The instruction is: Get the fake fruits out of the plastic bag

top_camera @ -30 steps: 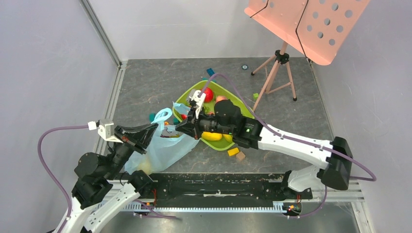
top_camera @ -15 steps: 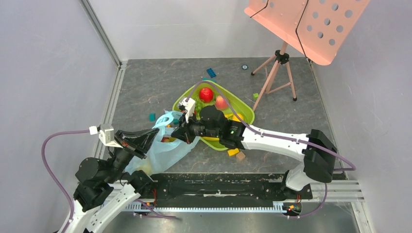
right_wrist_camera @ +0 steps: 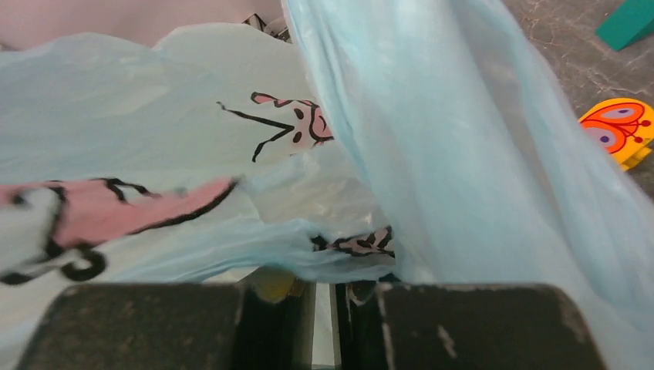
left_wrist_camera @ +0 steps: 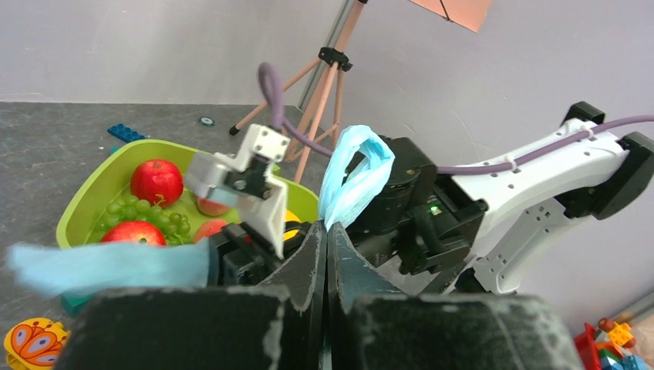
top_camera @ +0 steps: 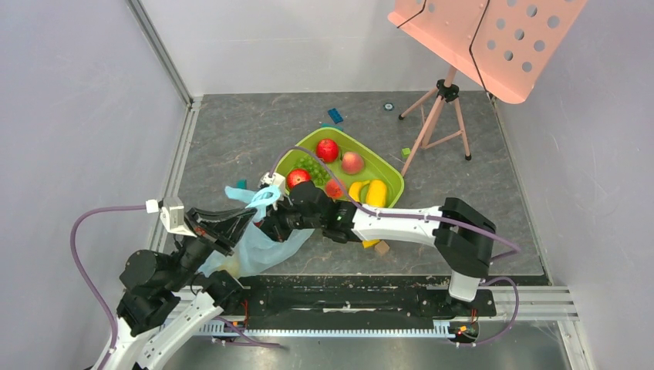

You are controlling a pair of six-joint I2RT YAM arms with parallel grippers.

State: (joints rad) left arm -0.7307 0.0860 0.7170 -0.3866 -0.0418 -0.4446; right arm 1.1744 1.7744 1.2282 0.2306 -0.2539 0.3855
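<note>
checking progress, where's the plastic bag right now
In the top view the plastic bag lies left of centre near the front edge, just left of the green tray.

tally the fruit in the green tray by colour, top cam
Red fruits: 3
Pink-orange fruit: 1
Green grape bunch: 1
Yellow fruits: 2
Total in the green tray: 7
</note>
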